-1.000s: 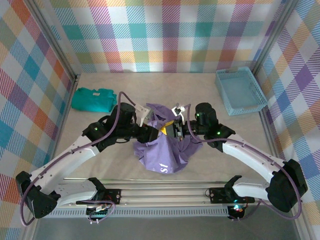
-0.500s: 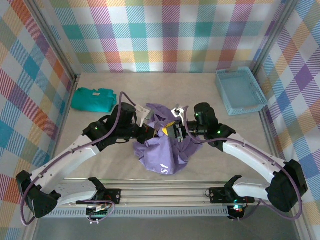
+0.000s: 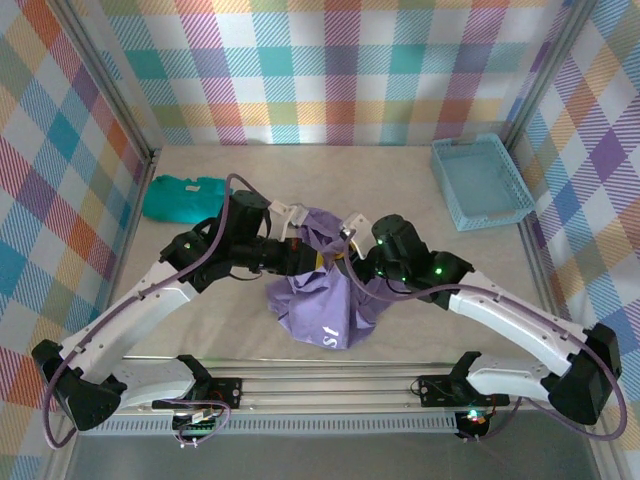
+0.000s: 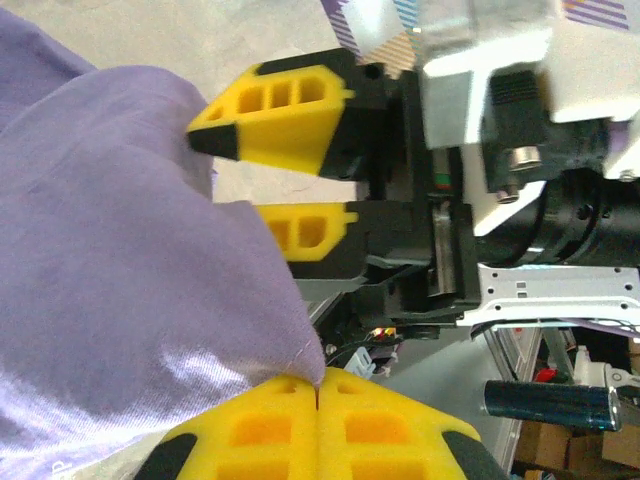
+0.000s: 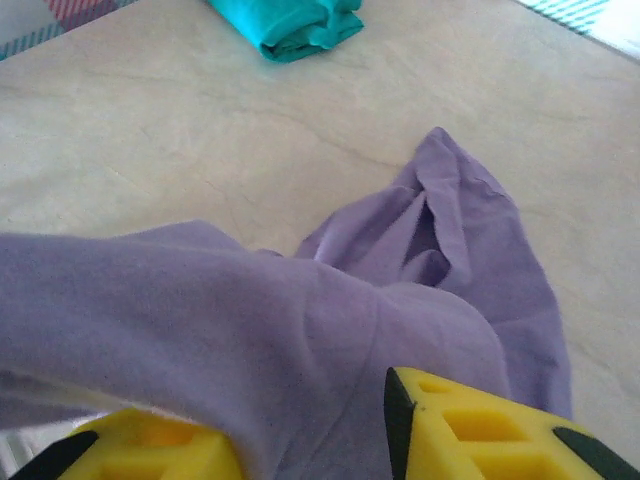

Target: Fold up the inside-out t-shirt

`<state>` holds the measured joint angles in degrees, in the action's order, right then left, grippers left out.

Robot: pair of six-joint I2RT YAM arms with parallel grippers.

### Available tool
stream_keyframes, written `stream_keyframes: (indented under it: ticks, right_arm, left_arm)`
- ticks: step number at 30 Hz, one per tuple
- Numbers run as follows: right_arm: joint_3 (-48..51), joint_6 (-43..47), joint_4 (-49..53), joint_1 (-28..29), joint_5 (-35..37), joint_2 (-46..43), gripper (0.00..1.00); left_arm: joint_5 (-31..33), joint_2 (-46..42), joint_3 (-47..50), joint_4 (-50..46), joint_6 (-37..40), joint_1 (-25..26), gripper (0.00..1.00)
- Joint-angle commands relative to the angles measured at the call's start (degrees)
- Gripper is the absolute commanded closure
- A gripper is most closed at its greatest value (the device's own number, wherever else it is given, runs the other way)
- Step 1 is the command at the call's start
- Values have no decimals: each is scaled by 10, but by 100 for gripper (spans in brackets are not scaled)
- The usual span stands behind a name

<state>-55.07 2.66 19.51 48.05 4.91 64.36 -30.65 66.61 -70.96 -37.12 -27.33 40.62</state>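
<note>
One change: right gripper (image 5: 315, 420) newly open.

Table (image 3: 380, 170): pale, faintly marbled top, my work surface. Teal garment (image 3: 185, 198): folded, lying on the table at my far left, close to the left wall; the right wrist view (image 5: 300, 25) shows its stacked folds facing the camera. Basket (image 3: 483, 182): light blue, lattice-walled, rectangular, standing at my far right corner, well apart from the garment. Walls (image 3: 330, 70): pastel plaid panels enclosing the table on three sides, joined by grey posts. Rail (image 3: 330, 385): ribbed metal, running along my near table edge.
</note>
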Motion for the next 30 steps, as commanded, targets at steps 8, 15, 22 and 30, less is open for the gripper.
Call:
stream_keyframes:
  ticks: [8, 15, 22, 30]
  right_arm:
    - [45, 12, -15, 27, -83, -100, 55]
    - [44, 20, -81, 67, -134, -51, 73]
    - [33, -2, -126, 68, -101, 10, 59]
    - [28, 9, -128, 68, -42, 36, 93]
  left_arm:
    - [-39, 1, -39, -15, -26, -32, 100]
    - [-47, 6, -58, -35, -27, -37, 100]
    - [-49, 5, -61, -36, -30, -39, 100]
    - [-44, -2, -63, -46, -25, -49, 100]
